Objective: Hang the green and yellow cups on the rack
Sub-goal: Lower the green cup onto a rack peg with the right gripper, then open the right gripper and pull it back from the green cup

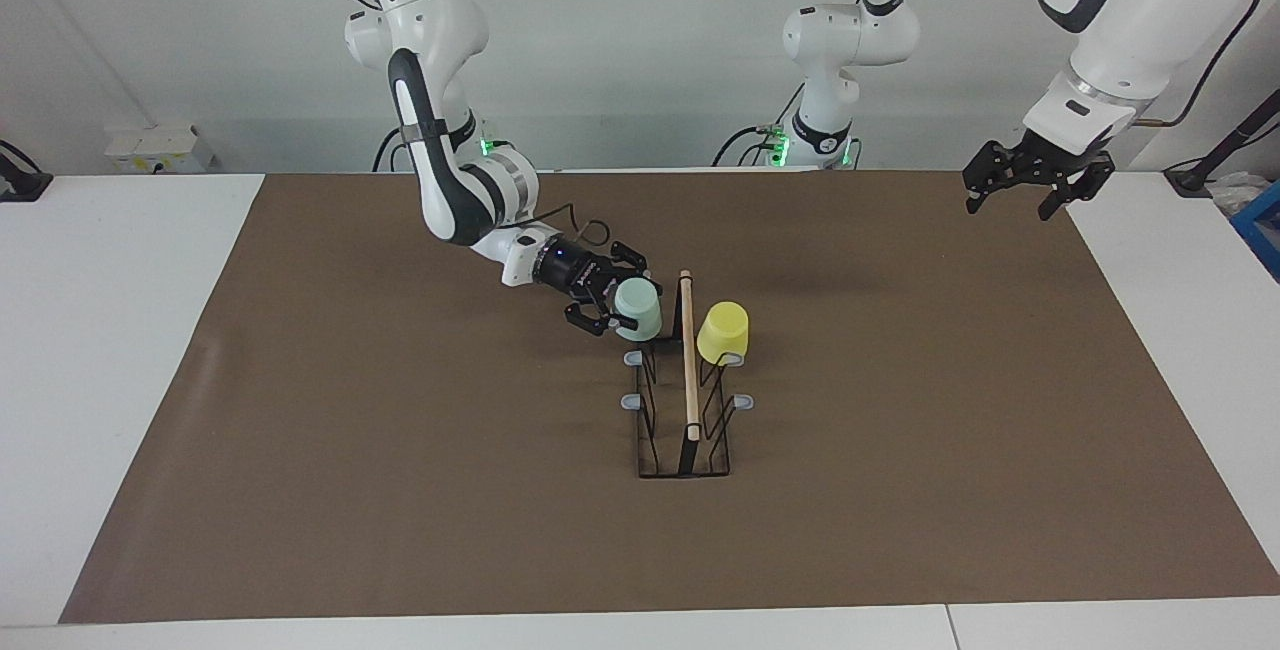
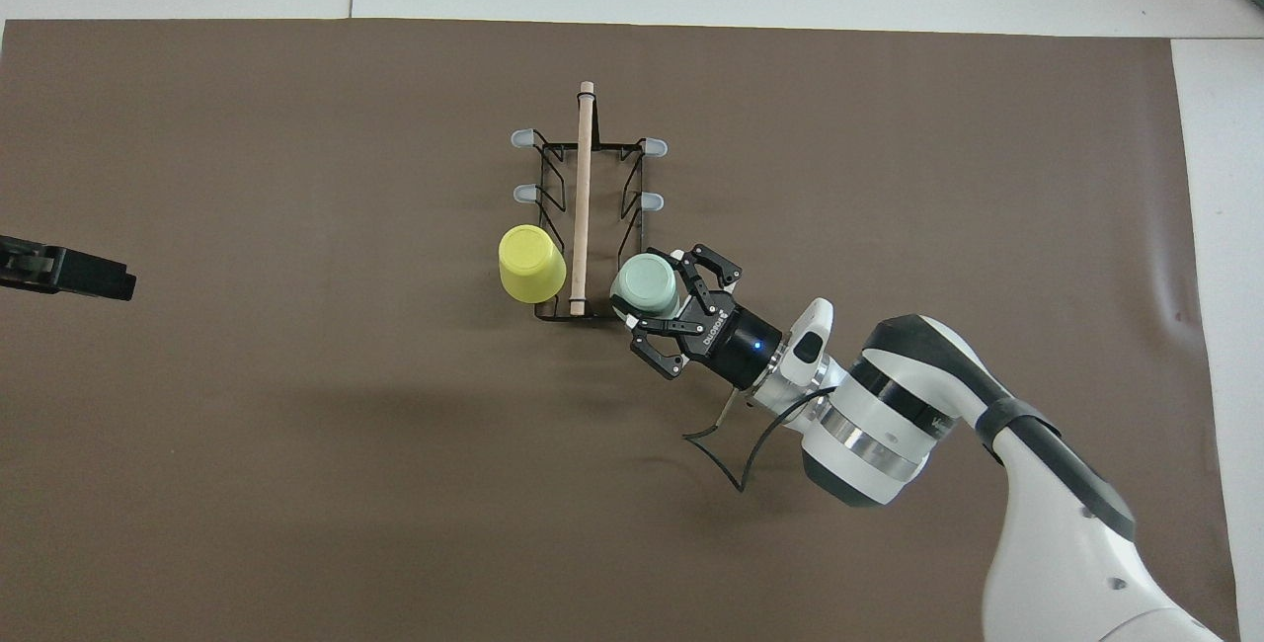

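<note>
The rack [image 1: 688, 370] [image 2: 583, 188] stands mid-table, its wooden rod pointing away from the robots. The yellow cup [image 1: 722, 332] [image 2: 531, 263] hangs upside down on the prong nearest the robots on the left arm's side. The green cup [image 1: 637, 310] [image 2: 645, 287] sits upside down on the nearest prong on the right arm's side. My right gripper [image 1: 625, 302] [image 2: 660, 296] is closed on the green cup. My left gripper [image 1: 1035, 188] [image 2: 61, 268] waits open and empty, raised over the left arm's end of the table.
A brown mat [image 1: 400, 490] covers the table under the rack. The rack's other prongs [image 1: 742, 401] [image 2: 652, 200], farther from the robots, are bare. A black cable loops under the right wrist [image 2: 731, 454].
</note>
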